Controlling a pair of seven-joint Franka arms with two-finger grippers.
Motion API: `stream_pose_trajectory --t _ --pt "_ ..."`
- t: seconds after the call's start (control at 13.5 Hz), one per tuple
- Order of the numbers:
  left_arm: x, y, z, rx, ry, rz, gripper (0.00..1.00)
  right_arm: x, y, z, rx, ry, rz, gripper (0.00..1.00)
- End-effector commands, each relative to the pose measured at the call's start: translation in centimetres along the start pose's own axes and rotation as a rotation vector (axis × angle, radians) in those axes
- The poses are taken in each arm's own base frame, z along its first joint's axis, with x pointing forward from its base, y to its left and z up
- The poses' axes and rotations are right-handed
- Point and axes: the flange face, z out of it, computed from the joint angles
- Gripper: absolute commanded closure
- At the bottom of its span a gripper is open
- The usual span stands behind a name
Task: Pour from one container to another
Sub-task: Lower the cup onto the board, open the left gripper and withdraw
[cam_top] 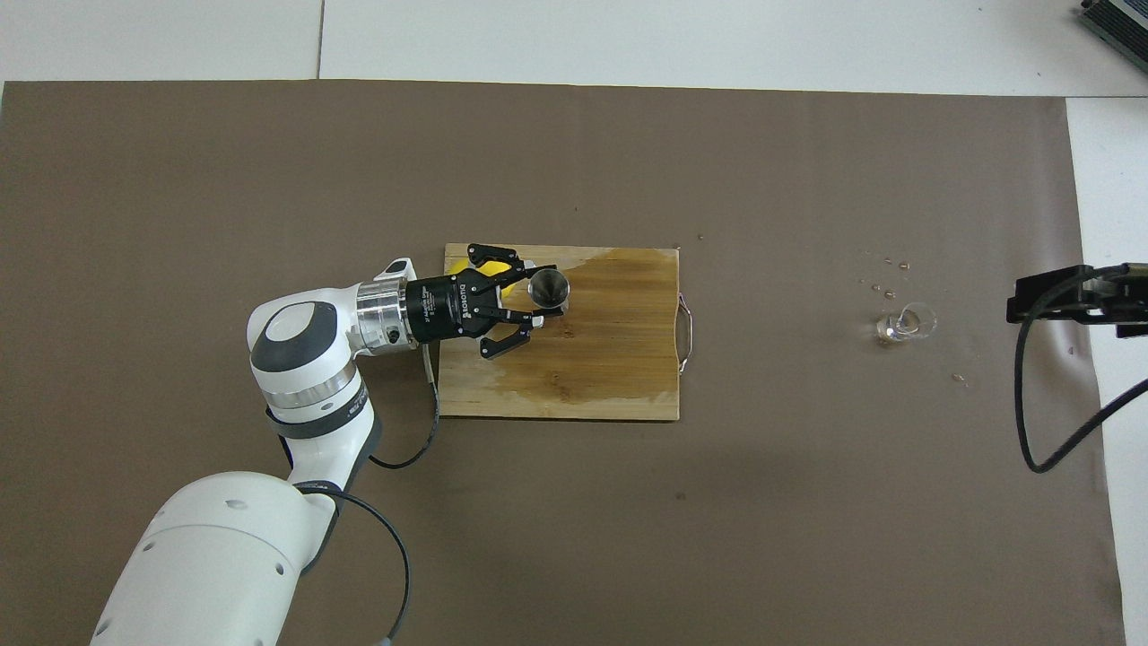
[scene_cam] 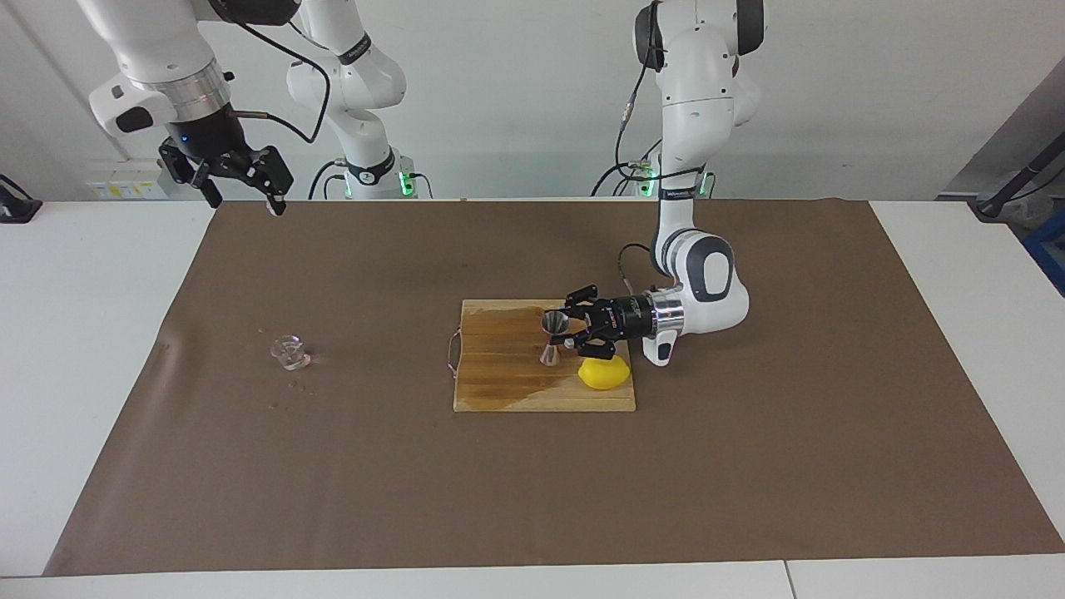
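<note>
Gripping the steel jigger [scene_cam: 552,337] at its narrow waist, the left gripper [scene_cam: 569,333] reaches in sideways over the wooden cutting board [scene_cam: 499,383], its fingers clenched on the metal. In the overhead view the jigger sits at the gripper's three o'clock, right at the fingertips. It stands upright, long axis vertical, open mouth facing up. It looks shiny and hourglass-shaped, two cones joined in the middle. A yellow lemon [scene_cam: 602,374] lies on the board under the gripper's wrist.

The tiny clear glass cup [scene_cam: 289,351] stands on the brown mat [scene_cam: 532,499], well apart from the board toward the right arm's end of the table; it is squat and transparent. The right gripper [scene_cam: 241,187] waits raised over the mat's edge, fingers spread and holding nothing.
</note>
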Motion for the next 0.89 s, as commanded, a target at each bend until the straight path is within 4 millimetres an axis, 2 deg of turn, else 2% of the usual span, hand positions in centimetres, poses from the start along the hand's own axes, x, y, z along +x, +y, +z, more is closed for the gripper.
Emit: stream_pose_trajectory --t 0.0,0.44,0.59,0.66,0.74,0.81 --pt "1.1 -0.4 -0.1 -0.036 0.009 0.022 0.75 -0.8 0.2 -0.1 0.005 -0.003 -0.016 0.0" --pt "2.5 -0.5 0.1 -0.034 0.027 0.027 0.74 -0.8 0.2 -0.1 0.005 -0.003 -0.016 0.0" --pt "2.6 -0.5 0.1 -0.035 0.029 0.026 0.7 -0.8 0.2 -0.1 0.005 -0.003 -0.016 0.0" --pt "2.5 -0.5 0.2 -0.034 0.029 0.027 0.64 -0.8 0.2 -0.1 0.005 -0.003 -0.018 0.0" --pt "2.6 -0.5 0.2 -0.033 0.03 0.027 0.48 -0.8 0.2 -0.1 0.005 -0.003 -0.016 0.0" --pt "2.5 -0.5 0.1 -0.036 0.032 0.028 0.2 -0.8 0.2 -0.1 0.005 -0.003 -0.016 0.0"
